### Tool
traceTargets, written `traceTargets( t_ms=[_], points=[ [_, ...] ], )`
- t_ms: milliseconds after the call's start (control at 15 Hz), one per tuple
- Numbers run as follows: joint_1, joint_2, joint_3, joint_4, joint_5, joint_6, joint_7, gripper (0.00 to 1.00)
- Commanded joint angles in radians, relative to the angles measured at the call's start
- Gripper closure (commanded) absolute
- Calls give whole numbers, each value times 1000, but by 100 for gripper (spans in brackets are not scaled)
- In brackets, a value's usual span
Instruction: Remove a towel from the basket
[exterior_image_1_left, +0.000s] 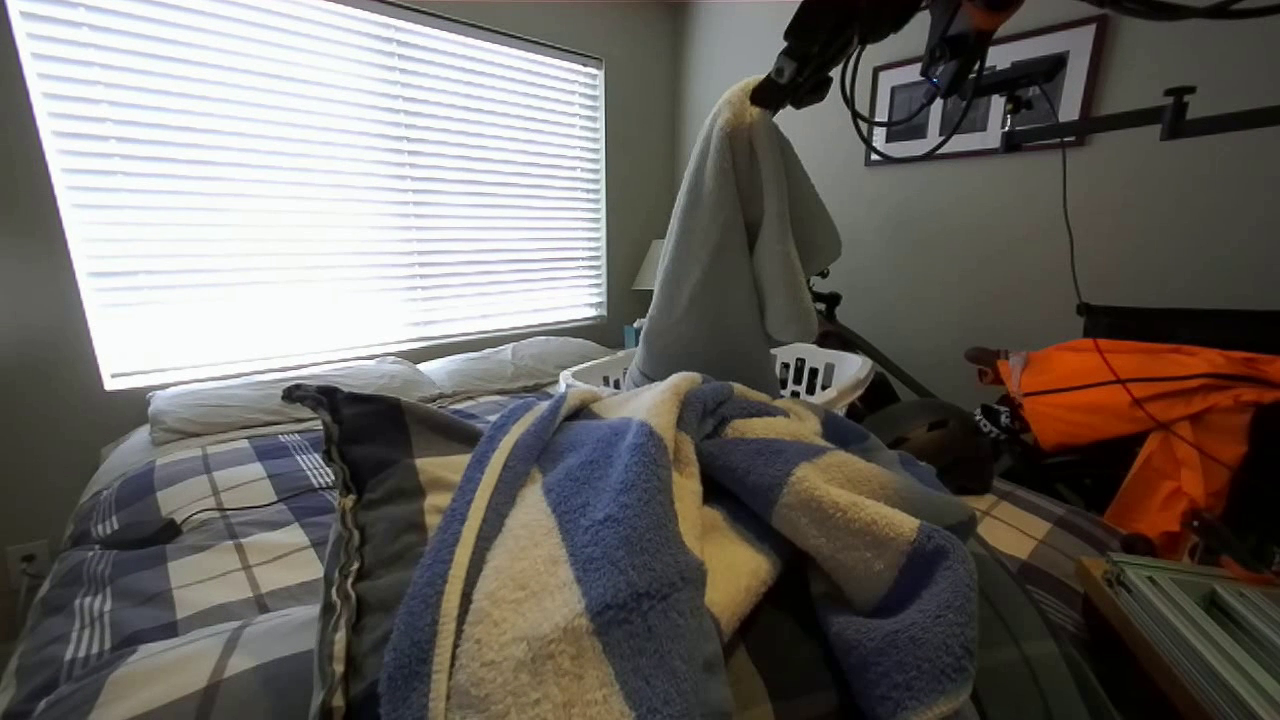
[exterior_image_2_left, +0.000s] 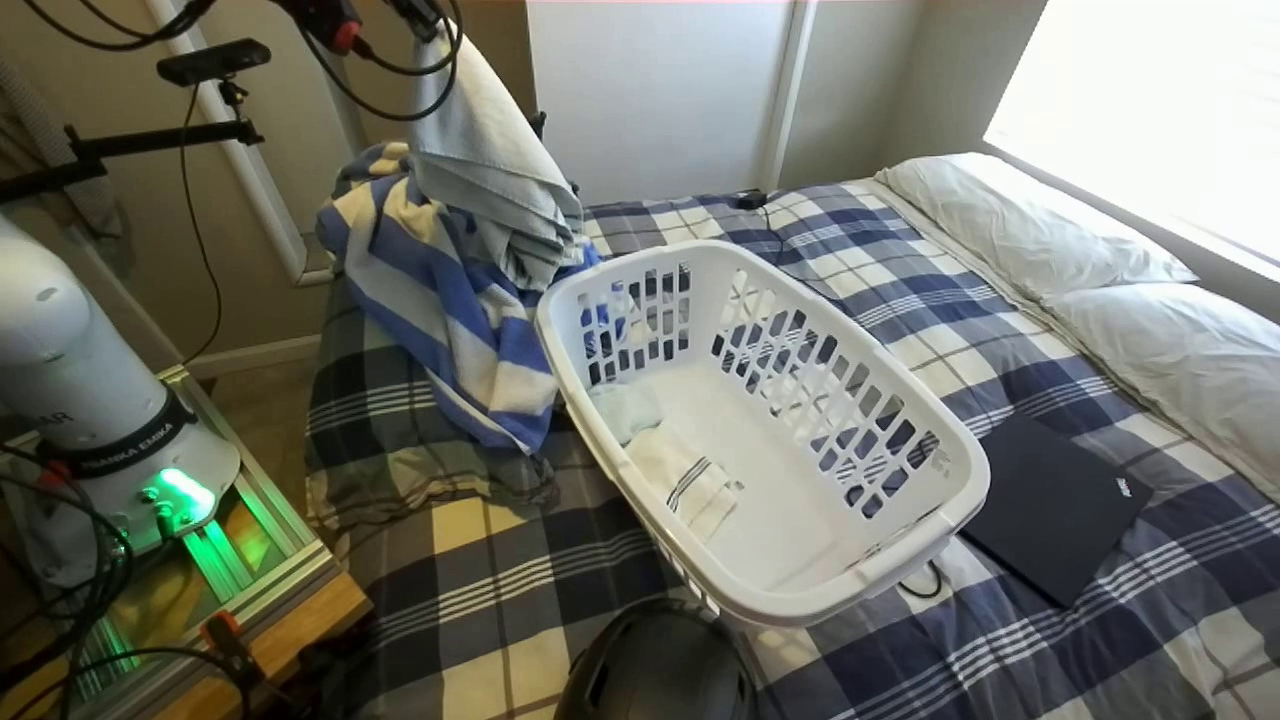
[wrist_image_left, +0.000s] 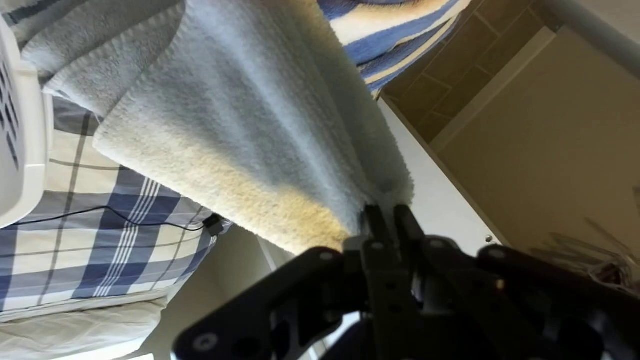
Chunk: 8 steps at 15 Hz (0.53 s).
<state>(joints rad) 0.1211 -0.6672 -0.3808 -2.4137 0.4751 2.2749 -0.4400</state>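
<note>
Cream-grey and fluffy, pinched at the top between close-set jaws, the towel (wrist_image_left: 235, 110) hung with its loose folds outside the basket (exterior_image_2_left: 780, 500), just beside it and near the striped cloth (exterior_image_2_left: 440, 260). From where I stood, the lifting-out looked done and setting down remained: the next move called for lowering the towel onto the surface (exterior_image_2_left: 480, 560), clear of the basket, then parting the jaws.

The tool (wrist_image_left: 387, 214) hangs high, fingers (wrist_image_left: 378, 226) pinched close together.
</note>
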Motion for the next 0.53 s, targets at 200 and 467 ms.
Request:
traceTargets(
  t_ms=[200,467],
  points=[
    [-15,5,11,4,11,-7,-8,98],
    [77,95,1,69,79,22,-68,98]
  ],
)
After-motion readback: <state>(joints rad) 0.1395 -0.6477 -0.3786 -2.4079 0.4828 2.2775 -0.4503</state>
